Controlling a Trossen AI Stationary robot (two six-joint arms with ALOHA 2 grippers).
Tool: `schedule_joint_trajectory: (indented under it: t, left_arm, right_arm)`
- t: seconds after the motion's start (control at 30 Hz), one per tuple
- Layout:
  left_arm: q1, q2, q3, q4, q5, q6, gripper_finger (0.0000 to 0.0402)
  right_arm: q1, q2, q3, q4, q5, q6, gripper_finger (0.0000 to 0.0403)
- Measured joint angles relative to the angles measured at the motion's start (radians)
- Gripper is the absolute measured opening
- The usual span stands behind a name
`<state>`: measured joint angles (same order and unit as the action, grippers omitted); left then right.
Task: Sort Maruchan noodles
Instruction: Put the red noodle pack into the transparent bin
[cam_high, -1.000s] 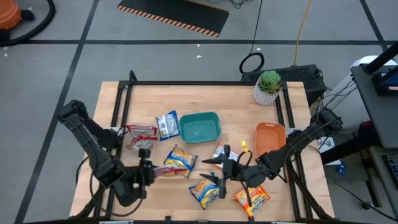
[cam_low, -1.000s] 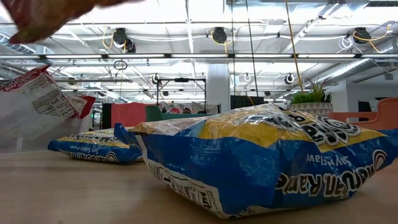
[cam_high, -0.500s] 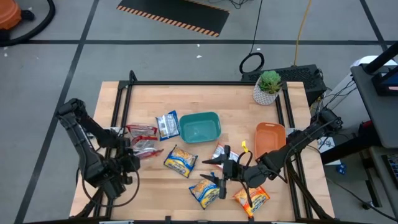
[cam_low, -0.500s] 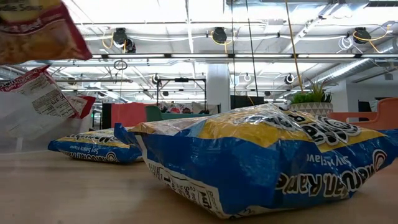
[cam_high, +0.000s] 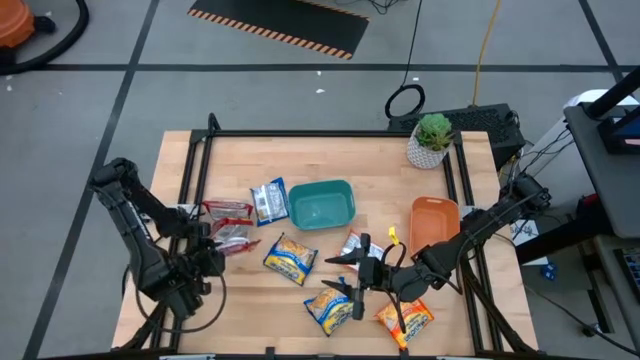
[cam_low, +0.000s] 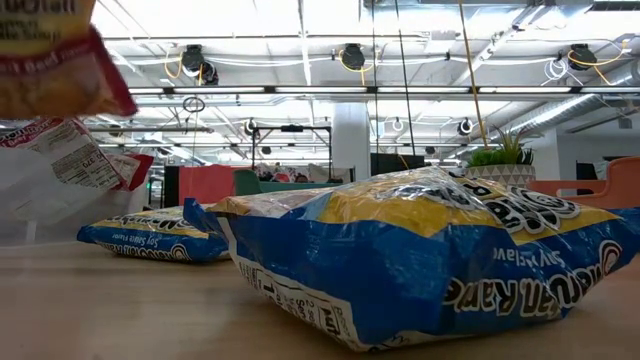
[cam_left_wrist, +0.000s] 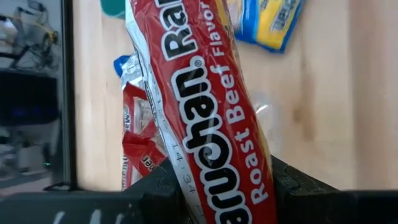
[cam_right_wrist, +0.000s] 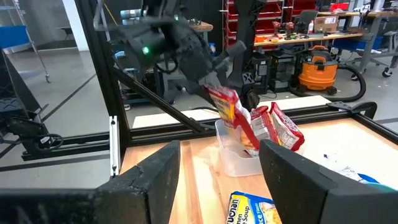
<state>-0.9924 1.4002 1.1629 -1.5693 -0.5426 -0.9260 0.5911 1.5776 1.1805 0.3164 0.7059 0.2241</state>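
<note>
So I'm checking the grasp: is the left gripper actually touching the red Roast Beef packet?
Touching. In the left wrist view the left gripper has a dark finger pressed against each side of the red Roast Beef packet, which stands pinched between them.

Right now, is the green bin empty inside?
Yes, in the high view the teal bin shows only its bare bottom, with the noodle packets lying on the table around it.
</note>
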Motion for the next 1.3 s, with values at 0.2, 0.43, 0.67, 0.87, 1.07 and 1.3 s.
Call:
schedule_joint_trajectory:
  t: [0.2,0.43,0.67,0.87,1.07,1.3]
  left_arm:
    - [-0.005,-0.001,-0.171,-0.002,0.080,0.054,0.0118]
    - [-0.006,-0.001,-0.275,-0.001,0.197,-0.027,0.0118]
    - [-0.006,-0.001,-0.284,-0.001,0.218,-0.021,0.0118]
    - [-0.006,-0.001,-0.284,-0.001,0.192,-0.061,0.0118]
    - [0.003,-0.001,-0.284,-0.001,0.178,-0.089,0.0121]
    - [0.034,-0.001,-0.284,-0.004,0.164,-0.184,0.0217]
  right_arm:
    - [0.000,0.000,0.000,0.000,0.000,0.000,0.0212]
    - [0.000,0.000,0.000,0.000,0.000,-0.001,0.0212]
    - [0.000,0.000,0.000,0.000,0.000,-0.001,0.0212]
    - [0.000,0.000,0.000,0.000,0.000,0.000,0.0212]
    - [0.000,0.000,0.000,0.000,0.000,-0.001,0.0212]
    - [0.000,0.000,0.000,-0.001,0.000,0.000,0.0212]
